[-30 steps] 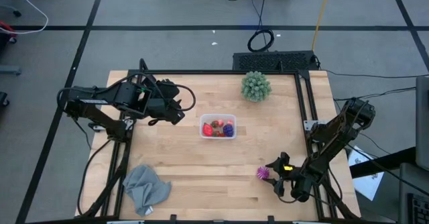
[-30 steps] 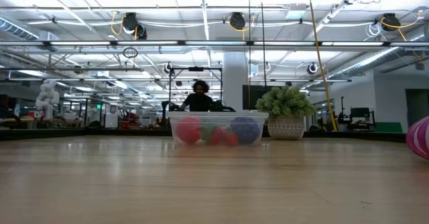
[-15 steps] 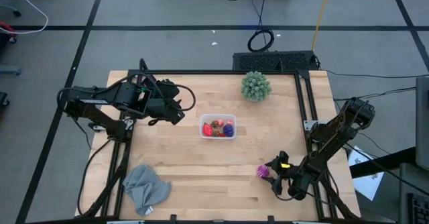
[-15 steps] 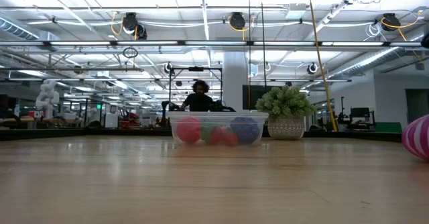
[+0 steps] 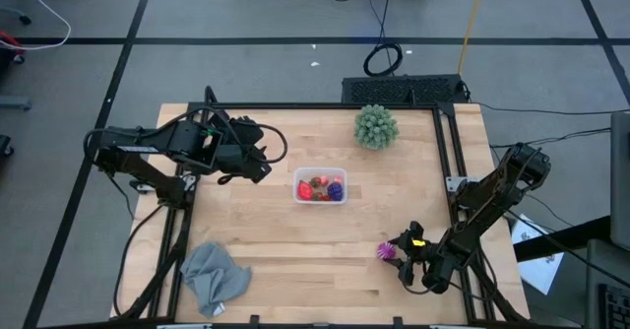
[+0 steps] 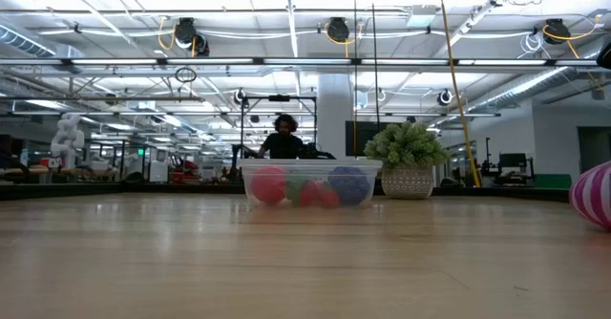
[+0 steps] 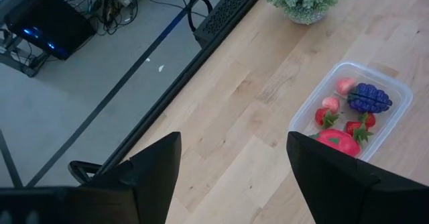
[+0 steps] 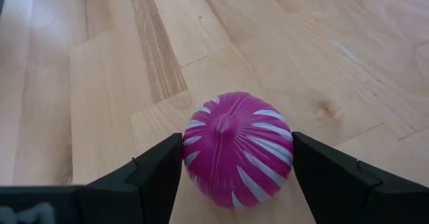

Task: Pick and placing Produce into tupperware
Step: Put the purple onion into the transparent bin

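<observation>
Produce mostly sits in the tupperware (image 5: pixel 320 186) at mid-table, while the last striped magenta piece (image 8: pixel 238 147) lies near right between the right gripper's (image 5: pixel 397 251) spread, closing-in jaws; left gripper (image 5: pixel 258 159) waits open.

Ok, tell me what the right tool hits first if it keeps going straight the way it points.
The striped magenta onion: it sits on the table between the right tool's fingers, seemingly touching both, so almost no travel is left.
</observation>
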You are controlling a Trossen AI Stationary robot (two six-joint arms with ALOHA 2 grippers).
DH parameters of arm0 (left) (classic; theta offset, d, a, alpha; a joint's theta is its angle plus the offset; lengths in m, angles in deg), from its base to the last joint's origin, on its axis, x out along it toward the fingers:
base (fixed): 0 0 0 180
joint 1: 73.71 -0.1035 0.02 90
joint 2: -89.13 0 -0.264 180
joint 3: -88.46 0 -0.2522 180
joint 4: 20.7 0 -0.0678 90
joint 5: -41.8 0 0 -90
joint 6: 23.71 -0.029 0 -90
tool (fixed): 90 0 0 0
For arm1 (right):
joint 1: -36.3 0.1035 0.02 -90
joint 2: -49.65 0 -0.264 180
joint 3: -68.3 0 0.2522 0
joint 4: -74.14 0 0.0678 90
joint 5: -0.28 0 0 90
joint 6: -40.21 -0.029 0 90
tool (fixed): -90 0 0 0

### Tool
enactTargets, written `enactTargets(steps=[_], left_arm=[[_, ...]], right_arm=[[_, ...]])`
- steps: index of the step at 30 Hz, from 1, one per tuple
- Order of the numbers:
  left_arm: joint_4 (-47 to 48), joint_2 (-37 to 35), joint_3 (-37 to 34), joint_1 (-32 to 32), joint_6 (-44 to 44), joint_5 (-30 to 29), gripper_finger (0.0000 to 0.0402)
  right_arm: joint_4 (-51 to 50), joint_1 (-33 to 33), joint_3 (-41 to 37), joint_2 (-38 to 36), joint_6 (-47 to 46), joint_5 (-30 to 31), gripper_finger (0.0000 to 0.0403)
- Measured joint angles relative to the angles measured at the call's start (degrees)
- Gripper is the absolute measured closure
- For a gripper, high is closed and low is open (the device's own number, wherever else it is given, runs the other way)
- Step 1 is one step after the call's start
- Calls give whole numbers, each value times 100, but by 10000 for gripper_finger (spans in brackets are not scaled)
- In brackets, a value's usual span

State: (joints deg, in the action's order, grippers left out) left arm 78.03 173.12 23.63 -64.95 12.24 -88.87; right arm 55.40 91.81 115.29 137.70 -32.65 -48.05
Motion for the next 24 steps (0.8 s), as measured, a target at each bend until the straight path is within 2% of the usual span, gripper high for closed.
enactTargets(steps=[8, 14, 19, 24], left_arm=[[0, 0, 1, -1, 7, 0, 124], [0, 0, 1, -1, 9, 0, 124], [-1, 0, 1, 0, 9, -18, 124], [0, 0, 1, -1, 3, -101, 124]], right_arm=[[-4, -5, -2, -52, 8, 0, 150], [-4, -31, -2, -412, 298, 26, 151], [9, -284, -2, -912, 993, 36, 151], [200, -842, -3, -1521, 2238, -1, 151]])
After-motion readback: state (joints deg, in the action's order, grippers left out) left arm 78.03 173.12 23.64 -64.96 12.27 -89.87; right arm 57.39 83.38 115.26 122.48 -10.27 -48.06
